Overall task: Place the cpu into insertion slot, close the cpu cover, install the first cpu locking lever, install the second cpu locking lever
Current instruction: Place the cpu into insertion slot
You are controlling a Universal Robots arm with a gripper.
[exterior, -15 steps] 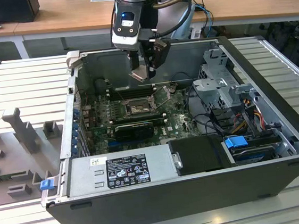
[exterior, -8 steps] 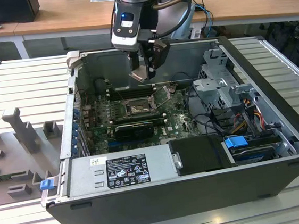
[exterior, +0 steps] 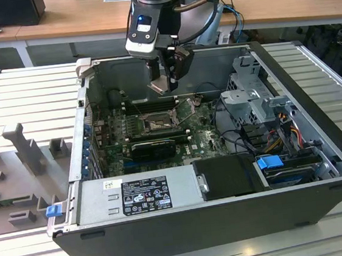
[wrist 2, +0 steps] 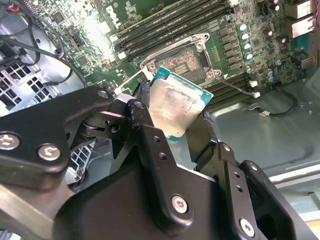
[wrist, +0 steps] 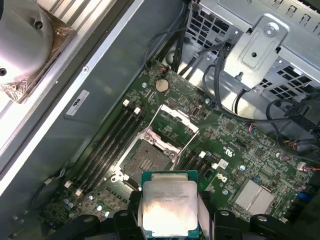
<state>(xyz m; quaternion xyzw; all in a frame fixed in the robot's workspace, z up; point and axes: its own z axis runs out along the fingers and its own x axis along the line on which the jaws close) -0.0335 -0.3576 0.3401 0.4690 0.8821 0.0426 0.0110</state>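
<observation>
The cpu point(wrist: 170, 206) in the end effector point(wrist: 169, 201), above the insertion slot point(wrist: 146, 161)

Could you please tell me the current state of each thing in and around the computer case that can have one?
cpu: held in the gripper, clear of the slot, not seated.
gripper: shut on the cpu.
slot: empty, pin field exposed.
cover: swung open, off the slot.
case: lying on its side, side panel off.
</observation>
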